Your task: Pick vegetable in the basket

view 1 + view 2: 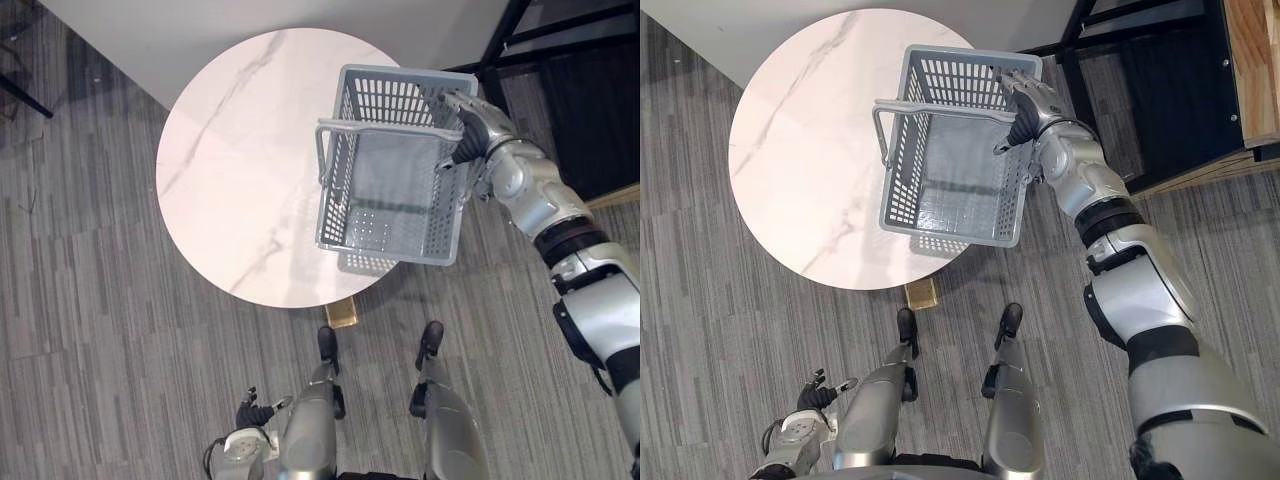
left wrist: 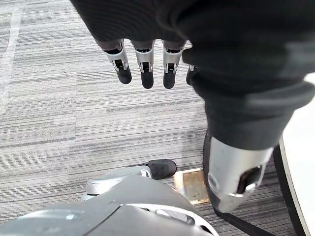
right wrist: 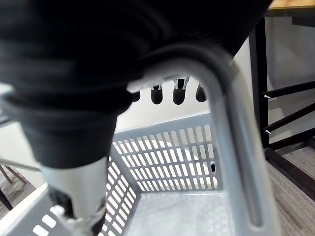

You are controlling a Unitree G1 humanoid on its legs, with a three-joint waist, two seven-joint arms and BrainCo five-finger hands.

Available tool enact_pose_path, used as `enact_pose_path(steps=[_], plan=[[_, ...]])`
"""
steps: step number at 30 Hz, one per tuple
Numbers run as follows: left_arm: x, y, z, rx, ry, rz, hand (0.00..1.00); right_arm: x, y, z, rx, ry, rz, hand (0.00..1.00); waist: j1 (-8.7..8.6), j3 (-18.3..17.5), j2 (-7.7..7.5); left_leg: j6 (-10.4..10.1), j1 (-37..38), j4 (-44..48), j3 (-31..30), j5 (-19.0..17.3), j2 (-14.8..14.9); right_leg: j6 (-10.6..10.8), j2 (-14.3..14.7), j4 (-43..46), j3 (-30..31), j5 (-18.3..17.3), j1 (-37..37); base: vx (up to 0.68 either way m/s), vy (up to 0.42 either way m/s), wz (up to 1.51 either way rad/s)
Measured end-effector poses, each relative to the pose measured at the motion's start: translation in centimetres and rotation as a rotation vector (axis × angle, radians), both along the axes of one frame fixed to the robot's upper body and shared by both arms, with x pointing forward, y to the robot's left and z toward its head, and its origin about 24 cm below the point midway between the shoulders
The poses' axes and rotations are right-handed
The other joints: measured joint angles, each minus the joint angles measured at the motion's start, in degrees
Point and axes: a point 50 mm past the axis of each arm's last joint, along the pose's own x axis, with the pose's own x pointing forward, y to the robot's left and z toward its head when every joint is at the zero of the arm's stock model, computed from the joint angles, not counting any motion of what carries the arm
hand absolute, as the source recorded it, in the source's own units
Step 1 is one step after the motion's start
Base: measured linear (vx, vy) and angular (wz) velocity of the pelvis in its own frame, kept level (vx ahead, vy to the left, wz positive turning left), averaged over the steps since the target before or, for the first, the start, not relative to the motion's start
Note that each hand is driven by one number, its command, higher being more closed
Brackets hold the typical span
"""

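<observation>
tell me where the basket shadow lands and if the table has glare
Left eye view: the grey basket throws a slotted shadow on the marble table near its front edge, beside the basket's near wall; the tabletop is evenly lit, no glare. Right wrist view: the right hand has its dark cover set against the lit basket floor.

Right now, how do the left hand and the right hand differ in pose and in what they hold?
The right hand is raised at the grey basket, above the table edge; the left hand hangs low over the carpet. The right hand is open at the basket's handle; the left hand's fingers are relaxed and hold nothing. Both have silver, dark-tipped fingers.
</observation>
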Motion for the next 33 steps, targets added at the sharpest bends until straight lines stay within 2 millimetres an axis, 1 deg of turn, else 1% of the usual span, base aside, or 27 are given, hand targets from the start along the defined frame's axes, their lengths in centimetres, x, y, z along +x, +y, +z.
enact_pose_path(steps=[9,10,15,25,31,33], plan=[[0.08,-0.06,0.03,0.010,0.000,-0.001,0.00,0.01,-0.26,0.14,0.014,-0.022,-0.013,0.00,0.20,0.1,0.16,0.0,-0.2,0.0,-0.3,0.0,0.0,0.0,0.0,-0.1,-0.3,0.0,0.0,0.00,0.000,0.00],[0.17,-0.09,0.05,0.010,-0.001,-0.002,0.00,0.01,-0.29,0.21,0.015,-0.028,-0.015,1.00,0.21,0.2,0.31,0.0,-0.3,0.0,-0.4,0.1,0.0,0.0,0.0,-0.1,-0.4,0.0,0.0,0.00,0.000,0.04],[0.64,-0.20,0.22,0.013,-0.011,-0.013,0.00,0.02,-0.32,0.41,0.017,-0.036,-0.019,1.00,0.15,0.3,0.52,0.0,-0.6,0.0,-1.1,0.4,0.0,0.0,0.0,-0.1,-1.0,0.0,0.1,0.00,0.000,0.07],[0.86,-0.24,0.31,0.019,-0.015,-0.023,0.00,0.13,-0.59,0.56,0.015,-0.032,-0.033,1.00,0.44,0.3,0.53,0.1,-1.1,0.0,-1.9,0.7,0.0,0.0,-0.1,-0.1,-1.9,0.0,0.2,0.03,0.001,0.04],[0.89,-0.25,0.32,0.019,-0.015,-0.024,0.00,0.16,-0.44,0.34,-0.035,-0.023,-0.035,1.00,0.54,0.3,0.52,0.1,-0.8,0.1,-1.7,0.8,0.0,-0.2,-0.1,-0.1,-1.7,0.1,0.4,0.02,0.001,-0.01],[0.90,-0.28,0.31,0.019,-0.013,-0.025,0.00,0.20,-0.18,-0.04,-0.074,0.000,-0.028,1.00,0.59,0.3,0.53,0.1,0.0,0.1,-1.5,0.8,0.1,-0.2,-0.1,-0.1,-1.5,0.1,1.1,0.03,0.001,-0.05]])
